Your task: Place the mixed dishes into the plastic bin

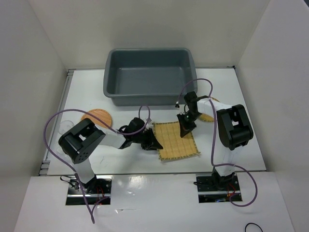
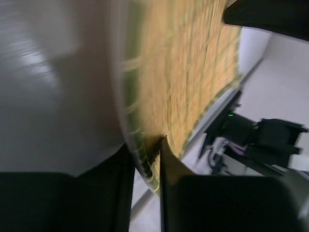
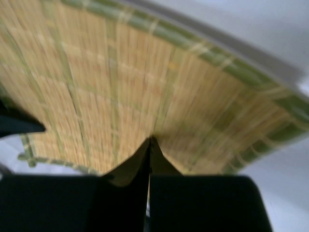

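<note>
Top external shows left pincer (image 1: 153, 143) clamped on one edge of the square yellow mat (image 1: 174, 144) and right pincer shut with its tips over the mat, the plastic bin (image 1: 145, 100) lying beyond it.

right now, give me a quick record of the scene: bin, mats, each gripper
plastic bin: far side, holds nothing
square yellow mat: on table between arms
round orange-brown mat: on table, left
round yellow mat: partly hidden by right arm
left gripper: shut on square yellow mat's edge
right gripper: shut, tips at same mat
</note>
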Robot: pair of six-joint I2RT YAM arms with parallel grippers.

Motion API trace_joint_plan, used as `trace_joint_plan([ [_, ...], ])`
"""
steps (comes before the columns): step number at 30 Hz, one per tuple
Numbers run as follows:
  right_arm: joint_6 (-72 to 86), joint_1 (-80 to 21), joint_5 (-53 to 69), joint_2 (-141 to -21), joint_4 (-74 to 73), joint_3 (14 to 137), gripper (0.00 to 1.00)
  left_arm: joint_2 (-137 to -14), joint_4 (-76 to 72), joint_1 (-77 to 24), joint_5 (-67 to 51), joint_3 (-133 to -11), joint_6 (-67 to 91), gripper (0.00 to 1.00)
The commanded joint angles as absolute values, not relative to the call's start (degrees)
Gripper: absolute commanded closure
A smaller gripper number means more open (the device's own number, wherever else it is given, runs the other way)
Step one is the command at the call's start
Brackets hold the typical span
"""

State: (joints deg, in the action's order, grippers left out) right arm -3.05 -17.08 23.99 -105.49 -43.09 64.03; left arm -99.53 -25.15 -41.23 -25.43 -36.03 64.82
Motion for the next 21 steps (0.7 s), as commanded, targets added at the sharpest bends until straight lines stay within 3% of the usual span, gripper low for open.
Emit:
trace_joint_plan([
  [1,-2.0,-17.8,20.6,-108.6,-40.5,62.2,0.99,-101.7,-29.5,-44.5,-27.7,-39.6,62.3,0.88],
  [3,-2.5,-17.8,21.4,-106.8,-40.5,61.7,1.00,-101.7,-29.5,-44.5,-27.7,-39.6,62.3,1.00],
  [7,-5.1,-17.8,24.9,-94.7,-41.0,61.2,1.00,-97.9,-25.9,-45.1,-26.5,-41.2,61.3,1.00],
  [10,-10.2,-17.8,35.2,-82.8,-42.7,62.1,1.00,-93.2,-18.0,-45.6,-25.4,-43.7,60.7,1.00],
  [13,-15.8,-15.6,38.4,-80.2,-48.6,65.9,0.99,-86.9,-11.8,-46.1,-24.3,-45.2,60.1,1.00],
  [21,-16.4,8.3,44.4,-72.5,-49.7,69.2,0.99,-72.3,-0.2,-44.4,-23.2,-51.1,60.1,1.00],
])
